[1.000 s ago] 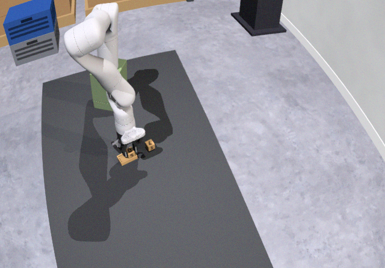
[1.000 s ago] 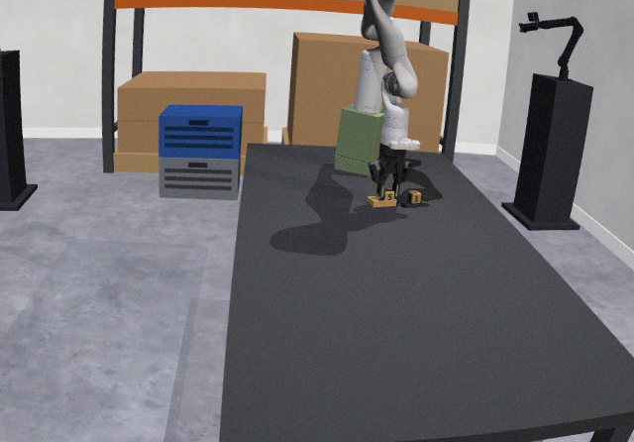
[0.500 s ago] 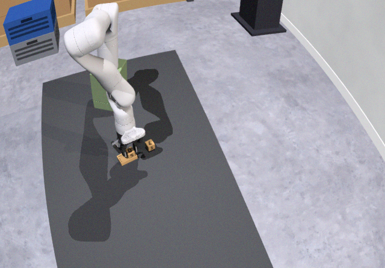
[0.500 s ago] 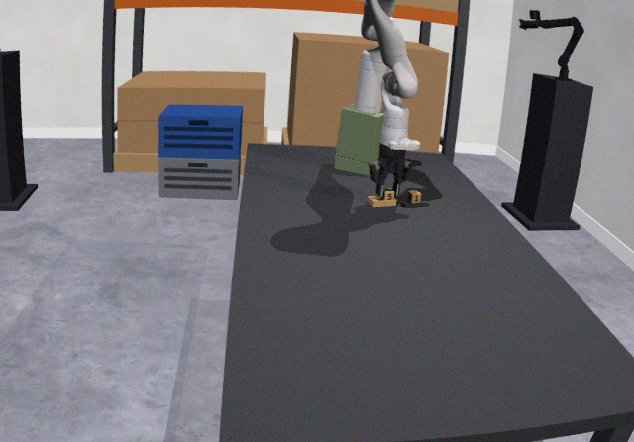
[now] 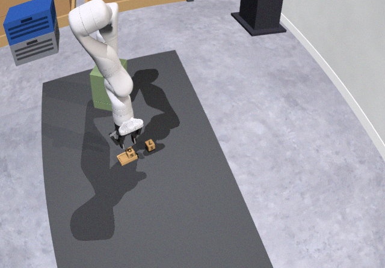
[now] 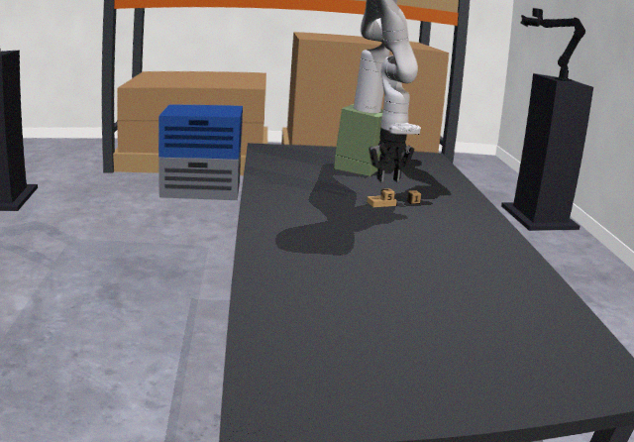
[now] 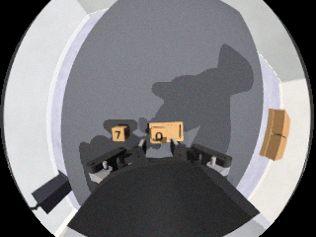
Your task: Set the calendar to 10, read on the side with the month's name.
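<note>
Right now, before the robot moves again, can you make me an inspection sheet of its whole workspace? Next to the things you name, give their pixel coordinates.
Surface: dark grey table (image 5: 186,196) (image 6: 383,324) (image 7: 148,44), shadows across it.
Job's things: wooden cube showing 0 and 5 (image 5: 130,152) (image 6: 387,195) (image 7: 158,134) in the shallow wooden tray (image 5: 123,160) (image 6: 374,202) (image 7: 174,132); wooden cube showing 7 and 1 (image 5: 150,145) (image 6: 414,197) (image 7: 118,133) outside it.
Clutter: tiny dark patch (image 5: 138,155) (image 7: 147,127) beside the tray, too small to identify.
Gripper: black gripper (image 5: 129,144) (image 6: 388,178) (image 7: 158,144) open, above the tray.
Cables: nothing seen.
Surroundings: blue plastic-looking crate (image 5: 30,20) (image 6: 200,130) atop a grey one (image 5: 33,50) (image 6: 199,183).

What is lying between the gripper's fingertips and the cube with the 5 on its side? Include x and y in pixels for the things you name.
Nothing: in the exterior view, only open air separates the gripper (image 5: 129,143) (image 6: 388,176) (image 7: 158,144) from that cube (image 5: 130,152) (image 6: 387,194) (image 7: 158,135).
</note>
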Tool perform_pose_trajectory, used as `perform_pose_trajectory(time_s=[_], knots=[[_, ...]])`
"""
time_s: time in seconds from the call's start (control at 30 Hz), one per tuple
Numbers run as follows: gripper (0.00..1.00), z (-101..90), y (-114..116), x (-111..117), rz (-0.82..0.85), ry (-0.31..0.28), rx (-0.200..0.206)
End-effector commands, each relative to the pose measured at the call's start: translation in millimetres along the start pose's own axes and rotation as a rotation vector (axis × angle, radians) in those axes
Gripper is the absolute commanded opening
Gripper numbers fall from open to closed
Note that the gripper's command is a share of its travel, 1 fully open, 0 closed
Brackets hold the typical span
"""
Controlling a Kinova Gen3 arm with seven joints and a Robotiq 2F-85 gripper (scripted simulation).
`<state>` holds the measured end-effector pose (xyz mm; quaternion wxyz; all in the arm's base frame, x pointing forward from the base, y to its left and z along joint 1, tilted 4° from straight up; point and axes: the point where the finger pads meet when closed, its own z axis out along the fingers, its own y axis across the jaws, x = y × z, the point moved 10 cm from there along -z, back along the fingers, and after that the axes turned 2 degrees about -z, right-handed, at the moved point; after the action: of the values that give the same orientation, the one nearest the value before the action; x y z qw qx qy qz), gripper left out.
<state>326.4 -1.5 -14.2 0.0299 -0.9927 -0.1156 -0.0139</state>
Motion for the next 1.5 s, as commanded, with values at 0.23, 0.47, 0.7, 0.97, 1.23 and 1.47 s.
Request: perform_pose_trajectory(time_s=[0.23, 0.47, 0.7, 0.97, 1.23, 1.47], knots=[[0.46, -40.0, -0.5, 6.8, -0.014, 0.015, -0.009], [0.46, -47.9, -0.4, 7.7, -0.014, 0.017, -0.009], [1.00, -48.7, 1.3, 7.9, -0.013, 0.019, -0.017], [1.00, -48.0, 1.2, 7.4, -0.012, 0.017, -0.016], [1.00, -48.0, 1.2, 7.4, -0.012, 0.017, -0.016], [1.00, -47.5, 0.0, 7.2, -0.034, 0.015, -0.016]])
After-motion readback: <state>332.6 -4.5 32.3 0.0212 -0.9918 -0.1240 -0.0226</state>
